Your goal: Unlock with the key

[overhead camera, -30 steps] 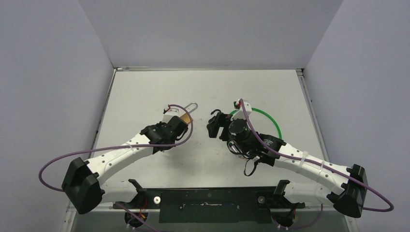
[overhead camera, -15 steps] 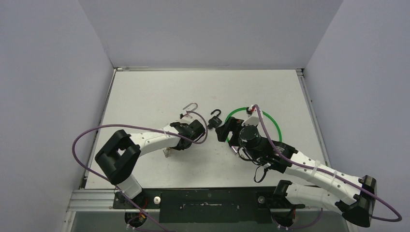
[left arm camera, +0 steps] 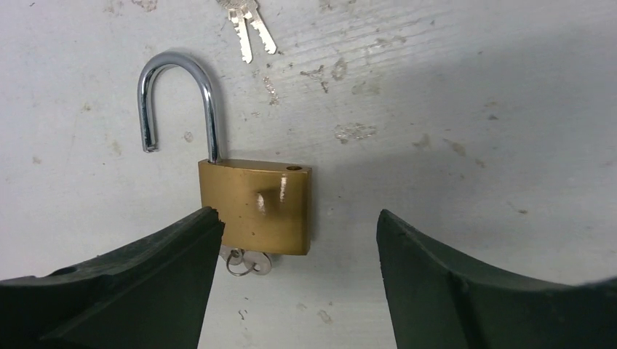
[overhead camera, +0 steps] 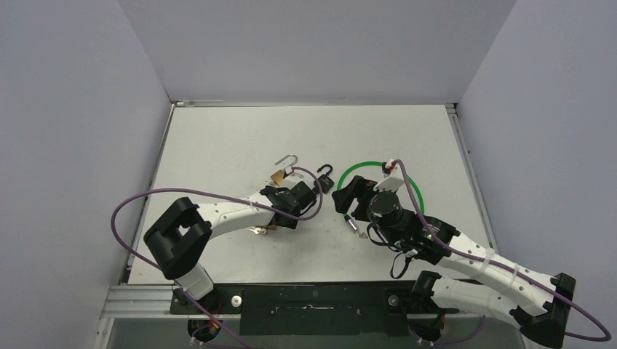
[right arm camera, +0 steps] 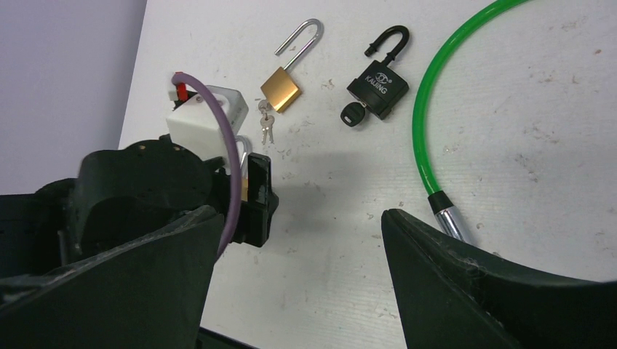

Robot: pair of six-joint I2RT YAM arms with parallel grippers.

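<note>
**Left gripper [left arm camera: 297, 213] lowered and opened at the unlocked short-shackled brass padlock [right arm camera: 281, 89]**

A second ago, seen from overhead, this gripper was nearly closed above the table, on the robot's side of the long-shackled brass padlock. That lock lies free on the table [overhead camera: 218, 138]. Its shackle is swung open and small keys [right arm camera: 265, 129] sit at its keyhole end.

The left gripper has come down on the robot's side of that lock, with its fingers spread wide and holding nothing. Its wrist camera looks down on a second lock, a short-shackled brass padlock [left arm camera: 256, 207]. This one lies just nearer the robot than the long-shackled one. It is also open, with a key ring [left arm camera: 247, 262] at its base.

The right gripper [right arm camera: 298, 212] has withdrawn. It is now to the right of the long-shackled lock and nearer the robot, its jaws apart and empty. A black padlock [right arm camera: 377, 89] lies just right of the long-shackled one, its shackle open and a black-headed key [right arm camera: 351, 113] in its base. Further right curves a green cable lock [right arm camera: 422, 116]. Whether it is fastened cannot be told.

All three padlocks are open and both grippers are empty, so the unlocking looks finished or nearly so. The green cable may be all that remains.
</note>
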